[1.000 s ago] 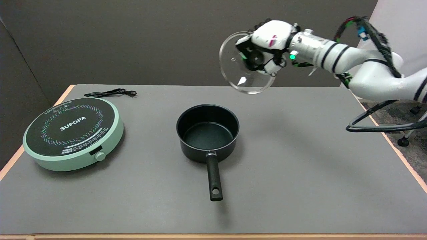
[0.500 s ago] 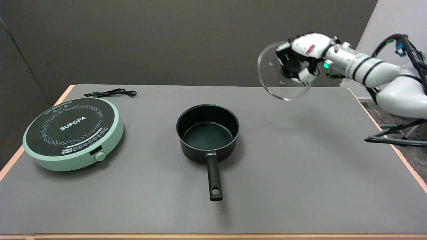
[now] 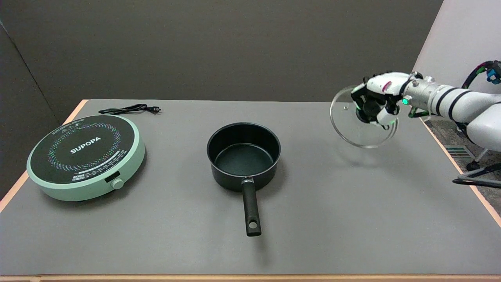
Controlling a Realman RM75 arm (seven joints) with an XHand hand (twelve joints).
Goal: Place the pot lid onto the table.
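While I am holding the pot lid [image 3: 362, 127] by its black knob in the right robot hand [image 3: 375, 103], it is hanging in the air over the counter's [image 3: 332, 203] far right part, well to the right of the open pot [image 3: 243, 156]. Its glass disc is tilting — rim low, face turned toward the pot — so the bare counter is lying straight below the robot hand. I am judging that the set-down needs the lid levelling as it lowers.
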